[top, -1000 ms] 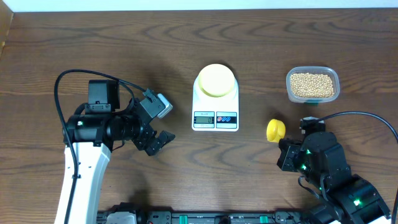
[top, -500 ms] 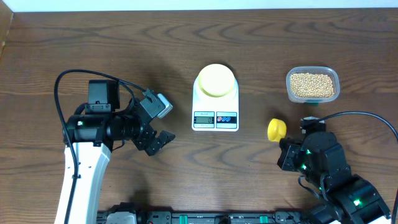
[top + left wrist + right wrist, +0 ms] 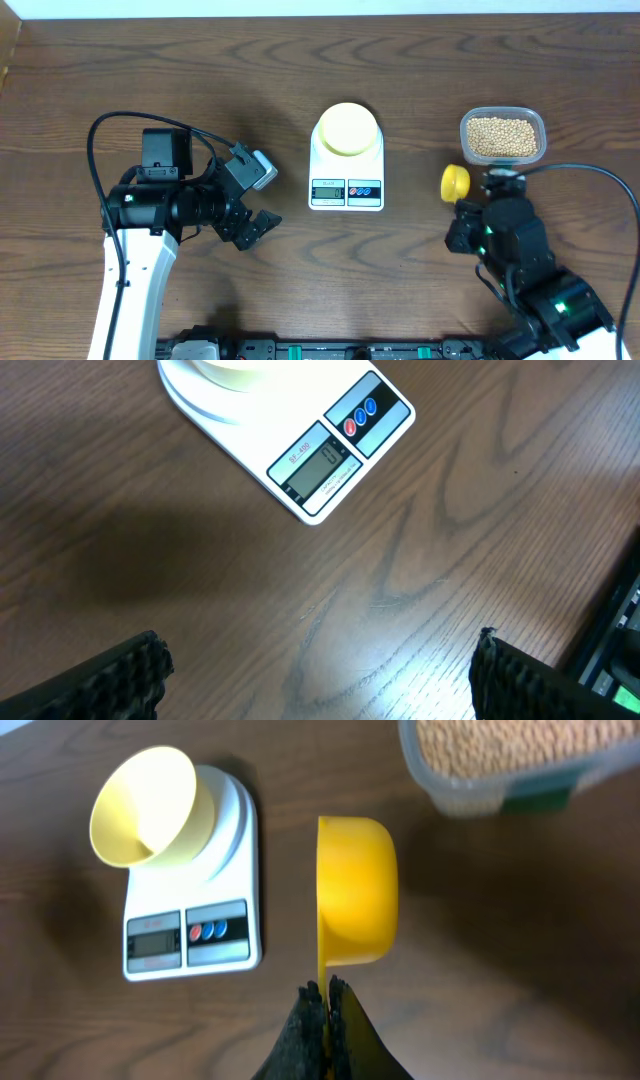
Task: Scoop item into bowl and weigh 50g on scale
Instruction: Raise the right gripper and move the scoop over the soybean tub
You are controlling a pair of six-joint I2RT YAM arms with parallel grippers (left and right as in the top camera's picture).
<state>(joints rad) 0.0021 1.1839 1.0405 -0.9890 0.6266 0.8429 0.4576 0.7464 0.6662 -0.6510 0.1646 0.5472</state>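
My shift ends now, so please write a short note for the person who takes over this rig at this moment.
Left gripper: open, empty, above the table left of the scale.
Right gripper: shut on the scoop handle, near the tub.
Bowl: empty, on the scale. Beans: in the tub.
Done: scoop picked up. Left: scoop beans into the bowl to the target weight.

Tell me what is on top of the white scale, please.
A pale yellow bowl stands on the scale, and its inside looks empty. The bowl hides the scale surface directly beneath it.
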